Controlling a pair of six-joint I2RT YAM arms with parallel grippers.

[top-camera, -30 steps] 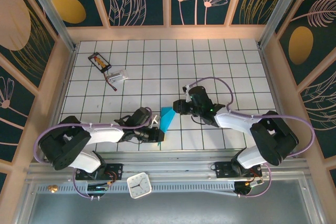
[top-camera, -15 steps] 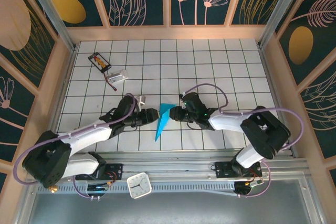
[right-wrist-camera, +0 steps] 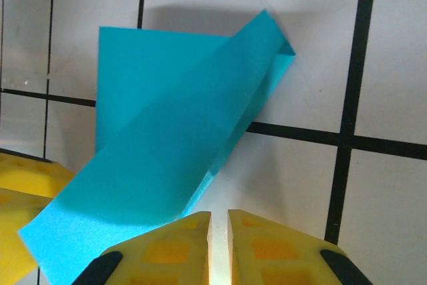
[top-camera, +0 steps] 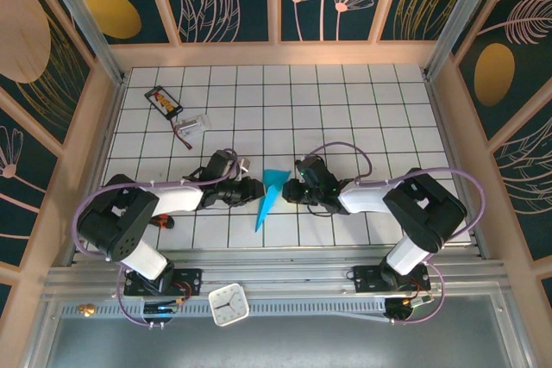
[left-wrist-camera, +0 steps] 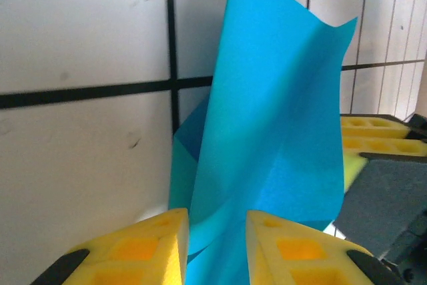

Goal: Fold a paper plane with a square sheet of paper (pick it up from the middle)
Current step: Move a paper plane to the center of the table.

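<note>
- The paper plane (top-camera: pixel 269 196) lies on the tiled table (top-camera: pixel 345 101) between the left gripper (top-camera: pixel 256 189) and the right gripper (top-camera: pixel 290 191), both just beside it.
- One end of it runs in between the left gripper's fingers (left-wrist-camera: pixel 153 245).
- A card (top-camera: pixel 164 101) lies well behind and to the left of the left gripper, with a small wired part (top-camera: pixel 194 124) near it.
- A clock (top-camera: pixel 228 305) sits nearer than both grippers, on the base rail (top-camera: pixel 345 308).

Paper (top-camera: pixel 269 194), thin and teal-blue, is seen just below the centre of the top view, folded into a narrow tapering shape with the broad end uppermost and the tip at the lower left. In the left wrist view it is shown rising through mid-frame, creased diagonally. In the right wrist view a folded band is laid diagonally over a flat layer.
</note>
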